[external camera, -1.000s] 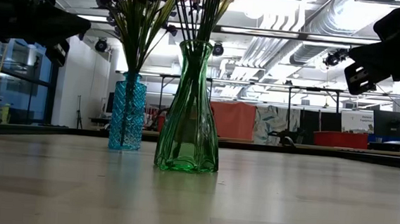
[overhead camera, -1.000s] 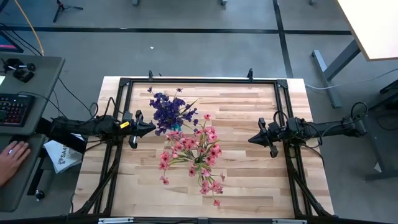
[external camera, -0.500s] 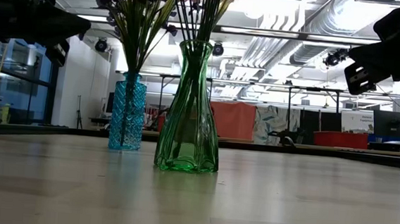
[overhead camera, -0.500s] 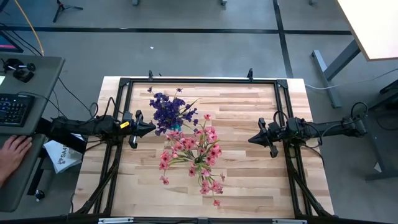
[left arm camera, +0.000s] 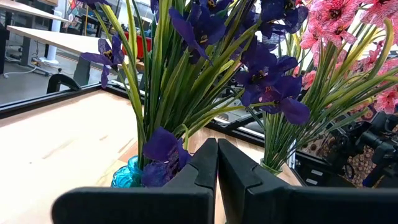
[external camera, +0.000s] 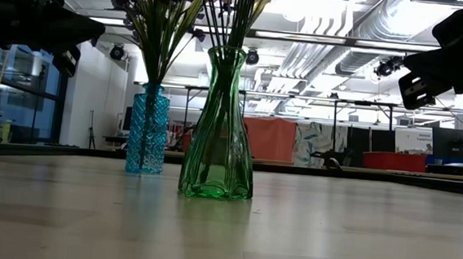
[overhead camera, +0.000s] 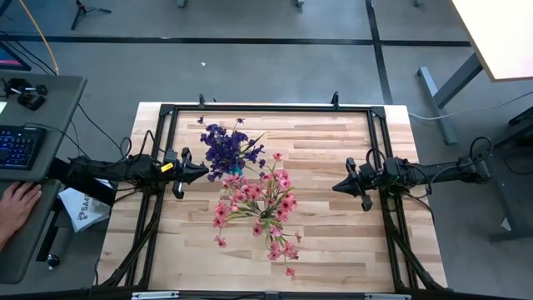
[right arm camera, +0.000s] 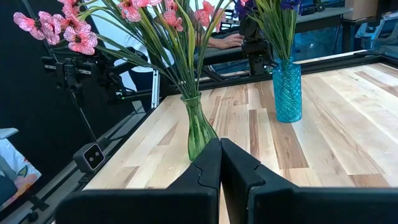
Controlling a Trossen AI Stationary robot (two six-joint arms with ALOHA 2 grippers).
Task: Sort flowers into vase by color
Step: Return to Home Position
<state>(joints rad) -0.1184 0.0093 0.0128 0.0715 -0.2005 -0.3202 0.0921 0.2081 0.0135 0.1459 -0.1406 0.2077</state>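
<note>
The purple flowers stand with their stems in a blue vase. The pink flowers stand with their stems in a green vase nearer the table's front. My left gripper is shut and empty, level, just left of the purple flowers; the left wrist view shows its fingers closed in front of the blue vase. My right gripper is shut and empty at the table's right, facing the green vase and the blue vase.
A black frame runs round the wooden table top. A desk with a keyboard stands left of the table, with a person's hand on it. Bare wood lies between the vases and my right gripper.
</note>
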